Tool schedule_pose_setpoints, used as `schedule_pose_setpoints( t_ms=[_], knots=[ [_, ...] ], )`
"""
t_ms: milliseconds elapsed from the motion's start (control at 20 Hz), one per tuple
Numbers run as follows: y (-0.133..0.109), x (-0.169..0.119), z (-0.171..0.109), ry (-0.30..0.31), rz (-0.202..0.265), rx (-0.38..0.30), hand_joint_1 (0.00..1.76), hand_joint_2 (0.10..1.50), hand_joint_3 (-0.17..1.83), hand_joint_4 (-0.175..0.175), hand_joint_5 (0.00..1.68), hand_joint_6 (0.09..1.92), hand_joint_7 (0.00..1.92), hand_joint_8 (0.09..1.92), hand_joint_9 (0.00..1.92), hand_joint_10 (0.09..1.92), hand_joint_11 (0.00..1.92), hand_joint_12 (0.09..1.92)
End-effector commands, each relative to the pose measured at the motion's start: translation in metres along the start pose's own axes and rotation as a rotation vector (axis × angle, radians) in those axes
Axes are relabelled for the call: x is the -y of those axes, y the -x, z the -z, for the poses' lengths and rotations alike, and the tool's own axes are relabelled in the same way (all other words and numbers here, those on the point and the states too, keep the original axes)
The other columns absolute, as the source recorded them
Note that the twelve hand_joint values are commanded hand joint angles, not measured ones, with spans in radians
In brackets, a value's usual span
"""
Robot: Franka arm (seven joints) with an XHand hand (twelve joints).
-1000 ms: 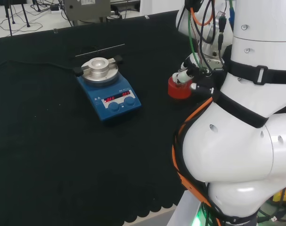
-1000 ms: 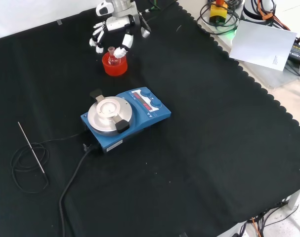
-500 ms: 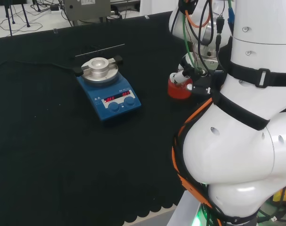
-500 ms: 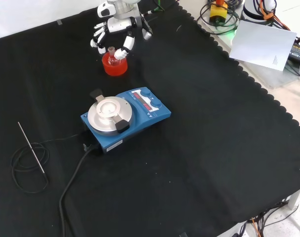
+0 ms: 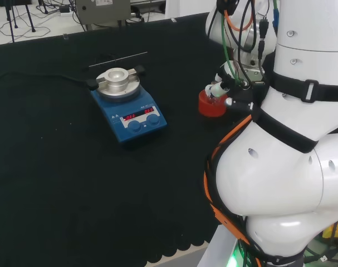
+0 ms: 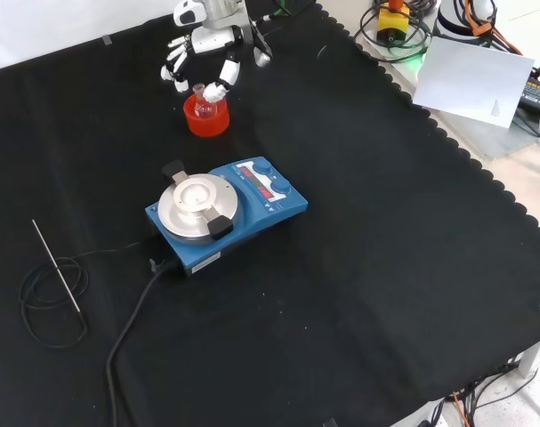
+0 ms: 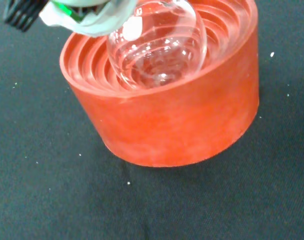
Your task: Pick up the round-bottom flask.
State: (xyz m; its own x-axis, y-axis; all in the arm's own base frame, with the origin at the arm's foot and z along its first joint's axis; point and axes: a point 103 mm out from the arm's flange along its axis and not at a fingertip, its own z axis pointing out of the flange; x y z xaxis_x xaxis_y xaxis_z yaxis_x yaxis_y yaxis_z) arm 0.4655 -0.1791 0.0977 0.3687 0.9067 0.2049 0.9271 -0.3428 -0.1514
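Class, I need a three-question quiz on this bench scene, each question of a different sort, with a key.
1. True or false: the flask sits in the red stand.
2. Multiple choice: in the front view, the hotplate lies (A) nearer the camera than the stand, (B) farther off than it, (C) on top of it.
3. Fill in: the thin metal rod lies on the cloth near a coil of ____ at the front view's left.

Key: 1 true; 2 A; 3 cable.
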Motion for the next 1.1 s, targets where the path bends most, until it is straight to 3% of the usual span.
schedule_pose_setpoints(
  t_ms=[50,450,750,1100],
  knots=[
    [0.002,0.002,0.001,-0.005,-0.001,-0.008,0.87,0.67,0.66,-0.055,0.67,0.78,0.32,0.61,0.50,0.63,0.09,1.37],
    [-0.004,0.006,-0.001,0.006,0.004,0.015,0.87,0.68,0.66,-0.065,0.79,0.85,0.32,0.61,0.50,0.63,0.10,1.37],
    [0.004,0.003,0.002,-0.001,-0.003,0.004,0.87,0.68,0.66,-0.068,0.80,0.89,0.32,0.61,0.50,0.63,0.10,1.37],
    [-0.009,0.004,-0.001,0.007,0.004,0.024,0.88,0.69,0.66,-0.068,0.81,0.90,0.33,0.61,0.51,0.63,0.11,1.37]
  ],
)
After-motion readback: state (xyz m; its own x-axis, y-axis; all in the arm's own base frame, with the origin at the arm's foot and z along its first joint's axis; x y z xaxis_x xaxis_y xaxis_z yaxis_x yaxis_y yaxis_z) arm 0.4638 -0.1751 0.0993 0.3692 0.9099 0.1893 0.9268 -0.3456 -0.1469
